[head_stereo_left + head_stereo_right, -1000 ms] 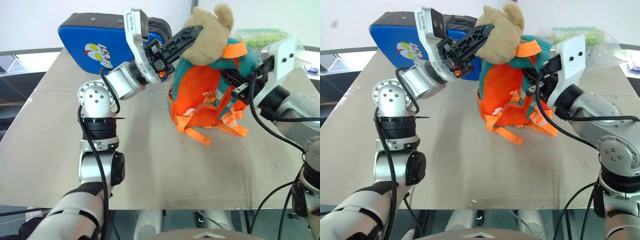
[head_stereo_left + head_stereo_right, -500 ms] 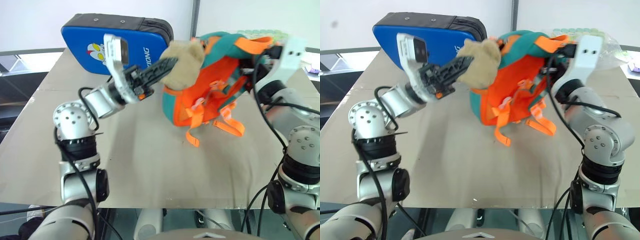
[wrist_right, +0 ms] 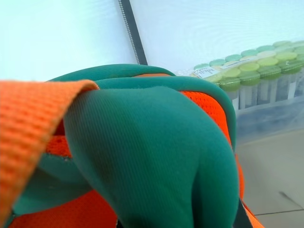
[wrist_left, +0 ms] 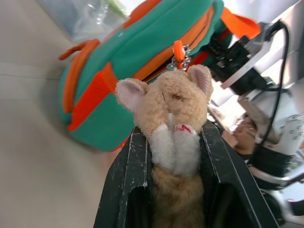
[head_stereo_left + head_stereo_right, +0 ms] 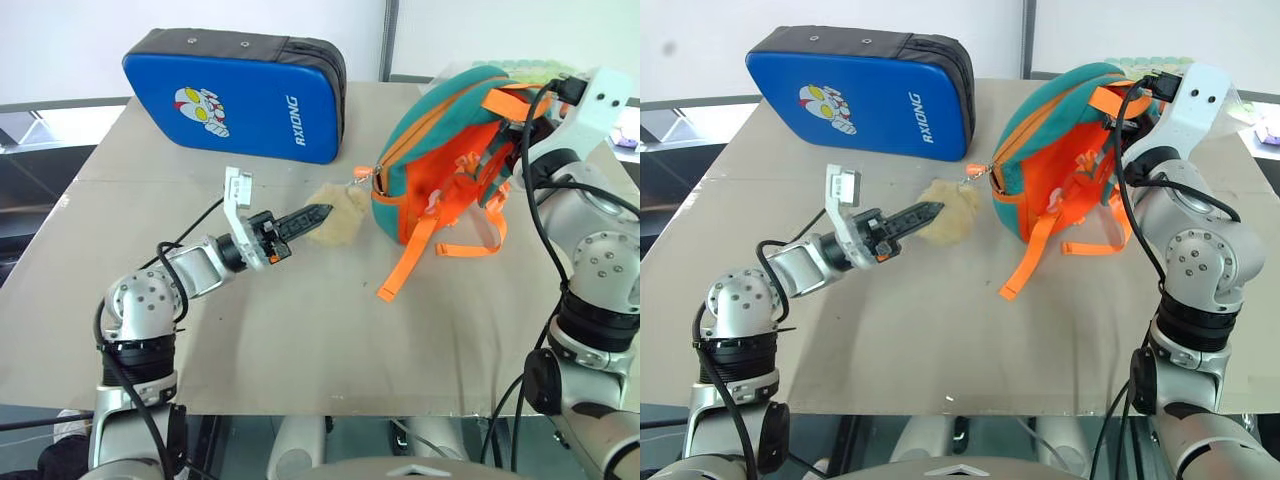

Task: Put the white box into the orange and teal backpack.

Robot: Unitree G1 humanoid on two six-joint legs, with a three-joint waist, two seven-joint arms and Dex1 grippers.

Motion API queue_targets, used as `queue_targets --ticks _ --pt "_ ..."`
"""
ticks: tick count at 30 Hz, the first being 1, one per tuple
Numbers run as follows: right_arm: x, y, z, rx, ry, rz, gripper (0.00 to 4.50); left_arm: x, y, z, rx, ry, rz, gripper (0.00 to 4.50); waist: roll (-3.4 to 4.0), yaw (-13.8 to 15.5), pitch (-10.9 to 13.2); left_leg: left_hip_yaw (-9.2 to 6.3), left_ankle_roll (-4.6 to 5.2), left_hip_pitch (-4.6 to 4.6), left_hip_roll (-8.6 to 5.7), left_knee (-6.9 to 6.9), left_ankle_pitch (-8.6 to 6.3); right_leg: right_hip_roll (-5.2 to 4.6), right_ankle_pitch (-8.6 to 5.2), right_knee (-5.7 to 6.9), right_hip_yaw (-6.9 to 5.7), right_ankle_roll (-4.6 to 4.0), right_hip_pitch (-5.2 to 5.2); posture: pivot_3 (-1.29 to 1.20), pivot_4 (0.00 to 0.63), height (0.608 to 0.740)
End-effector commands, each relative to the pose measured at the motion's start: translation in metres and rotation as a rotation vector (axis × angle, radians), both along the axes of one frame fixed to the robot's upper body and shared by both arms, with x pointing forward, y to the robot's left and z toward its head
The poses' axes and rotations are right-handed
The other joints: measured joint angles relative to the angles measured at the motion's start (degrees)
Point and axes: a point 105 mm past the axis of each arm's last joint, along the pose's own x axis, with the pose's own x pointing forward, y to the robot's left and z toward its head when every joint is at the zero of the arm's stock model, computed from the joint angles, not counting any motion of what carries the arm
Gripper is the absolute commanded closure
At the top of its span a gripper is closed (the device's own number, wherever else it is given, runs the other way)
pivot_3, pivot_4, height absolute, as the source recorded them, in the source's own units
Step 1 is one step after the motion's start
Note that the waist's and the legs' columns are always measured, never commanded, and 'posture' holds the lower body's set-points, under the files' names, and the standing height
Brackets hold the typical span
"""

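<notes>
Backpack held at one end, white box not yet in hand

The left gripper [image 5: 318, 213] pinches the plush bear's body, low over the table [image 5: 300, 340]; the right gripper [image 5: 1140, 95], pressed together, clamps the top of the orange and teal backpack [image 5: 450, 150] at far right. I judge the bag is being positioned; next its zipper needs opening

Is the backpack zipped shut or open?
Looks shut. On the backpack the orange zipper line runs closed along the teal top, its pull by the plush bear, and no gap or inside shows.
</notes>
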Motion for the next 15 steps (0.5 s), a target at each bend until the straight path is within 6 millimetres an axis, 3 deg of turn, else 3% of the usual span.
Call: queue_targets --ticks 1,4,7,10,14,15 --pt "-0.029 -0.084 0.045 0.1 -0.188 -0.36 4.5 0.028 0.04 -0.043 0.142 0.126 0.276 3.99 0.0 0.1 0.0 0.0 0.0 0.0 -0.01 0.0 0.0 -0.01 0.0 0.01 0.0 0.0 0.0 0.0 0.15 0.74" --pt "-0.033 -0.08 0.049 0.073 -0.2 -0.336 4.5 0.039 0.037 -0.068 0.208 0.189 0.308 4.0 0.0 0.1 0.0 -0.01 0.0 0.0 -0.01 0.01 0.0 0.0 0.0 0.02 0.0 0.0 0.01 0.0 0.15 0.74" --pt "-0.035 -0.055 0.051 0.001 -0.209 -0.192 4.5 0.04 0.021 -0.069 0.208 0.173 0.265 4.01 -0.01 -0.1 0.0 0.01 0.0 -0.03 -0.02 0.0 0.0 0.0 0.0 -0.02 0.02 0.01 0.0 0.0 0.15 0.74" --pt "-0.039 -0.014 0.039 -0.145 -0.184 0.016 4.5 0.038 0.008 -0.044 0.156 -0.017 0.213 4.01 -0.01 -0.1 0.0 0.01 0.0 -0.04 0.0 -0.08 0.0 0.0 0.0 -0.14 0.02 0.0 0.0 0.0 0.15 0.74" --pt "-0.049 0.022 -0.001 -0.369 -0.11 0.271 4.5 0.031 0.007 -0.018 0.128 -0.213 0.2 4.01 -0.01 -0.1 0.0 0.04 0.0 -0.05 0.04 -0.25 0.0 0.0 0.0 -0.35 0.02 0.0 -0.01 0.0 0.15 0.74" --pt "-0.051 0.022 -0.011 -0.383 -0.093 0.295 4.5 0.03 0.008 -0.017 0.156 -0.25 0.204 4.01 -0.02 -0.1 0.0 0.05 0.01 -0.04 0.04 -0.26 0.0 0.01 0.0 -0.38 0.02 0.0 -0.01 0.0 0.15 0.74"
